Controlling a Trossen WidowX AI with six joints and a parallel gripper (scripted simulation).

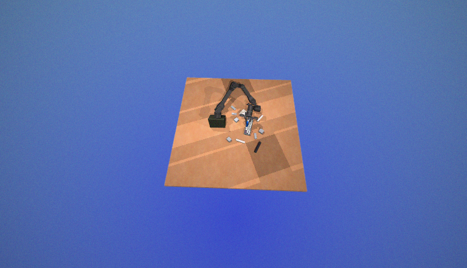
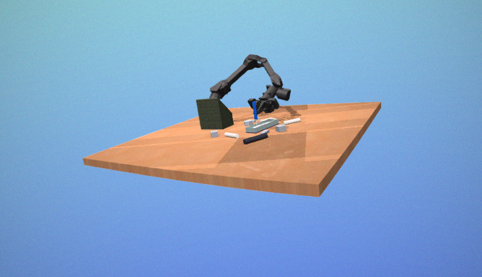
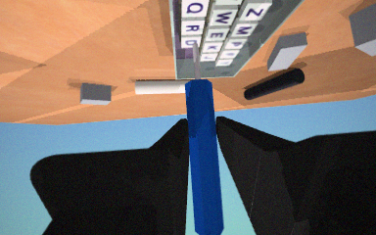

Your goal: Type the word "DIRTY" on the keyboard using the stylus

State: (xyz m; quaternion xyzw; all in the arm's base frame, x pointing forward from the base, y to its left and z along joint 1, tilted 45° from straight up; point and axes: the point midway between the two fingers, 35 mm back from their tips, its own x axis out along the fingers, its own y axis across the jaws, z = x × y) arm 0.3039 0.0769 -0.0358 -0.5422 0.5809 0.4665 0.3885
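My gripper (image 1: 248, 117) (image 2: 255, 106) (image 3: 201, 124) is shut on the blue stylus (image 1: 247, 123) (image 2: 255, 112) (image 3: 203, 171), which stands nearly upright between the fingers. The keyboard (image 1: 247, 134) (image 2: 253, 129) (image 3: 266, 26) is a long grey-green frame with white lettered keys. In the wrist view, the stylus's thin grey tip overlaps the edge of the D key (image 3: 188, 42), beside the R key (image 3: 190, 27). Whether the tip touches the key cannot be told. Q, W, E, K, Z and M also show; the far keys are too small to read surely.
A black cylinder (image 1: 257, 146) (image 2: 255, 138) (image 3: 274, 84) and a white cylinder (image 1: 240, 141) (image 2: 231, 135) (image 3: 159, 87) lie beyond the keyboard's far end in the wrist view. Another white cylinder (image 1: 259, 118) (image 2: 291, 121) and several grey blocks lie around it, one grey block (image 1: 228, 139) (image 2: 213, 133) (image 3: 96, 94) farther off.
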